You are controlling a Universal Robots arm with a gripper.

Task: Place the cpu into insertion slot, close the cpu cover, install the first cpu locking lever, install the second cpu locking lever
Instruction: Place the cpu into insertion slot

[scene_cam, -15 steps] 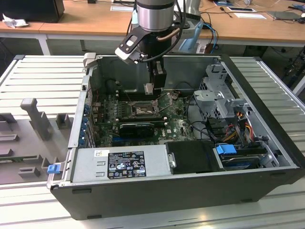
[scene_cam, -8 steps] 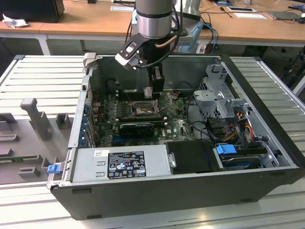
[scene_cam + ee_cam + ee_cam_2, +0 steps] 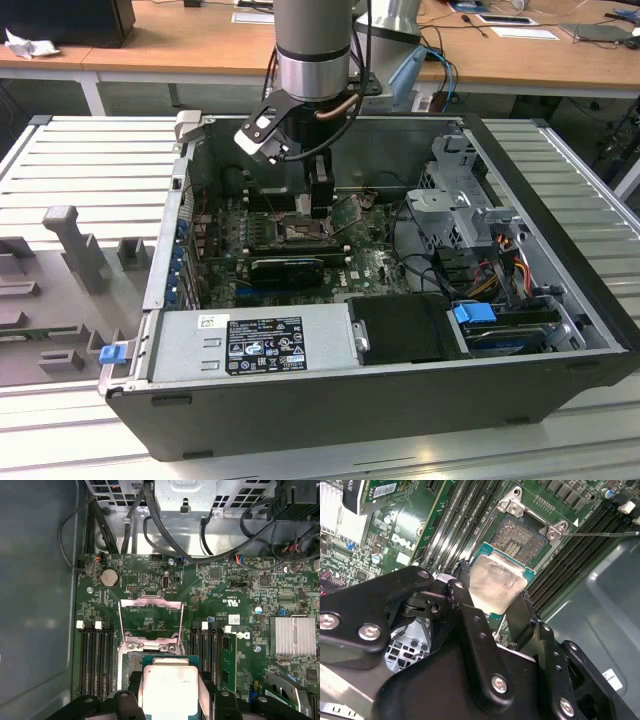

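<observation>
Table point(image 3: 90, 150): ribbed metal surface, its edge nearest the exterior camera, carrying the opened computer case point(image 3: 300, 410), which lies on its side with the interior exposed

Arm point(image 3: 312, 50): grey cylindrical column descending into the case from above, over the middle of the board

Circuit board point(image 3: 240, 595): green, on the case floor; long black memory slots run on either side of the socket area

Power supply point(image 3: 250, 340): grey box against the case wall nearest the exterior camera

Tool point(image 3: 492, 597): black linked fingers closed to the width of the chip, one on each of two opposite edges of the cpu; in the exterior view it hangs low over the socket area

Cpu cover point(image 3: 150, 603): silver frame plate swung up and standing open at the far side of the socket

Insertion slot point(image 3: 522, 536): square dark socket with metal corner brackets, its contact field uncovered

Cpu point(image 3: 497, 582): pale silver face towards the cameras in both wrist views, gripped in the tool, just beside the slot and not seated in it; its green edge overlaps the slot's near rim

Thin metal rod point(image 3: 605, 533): juts sideways from one corner bracket of the slot
</observation>
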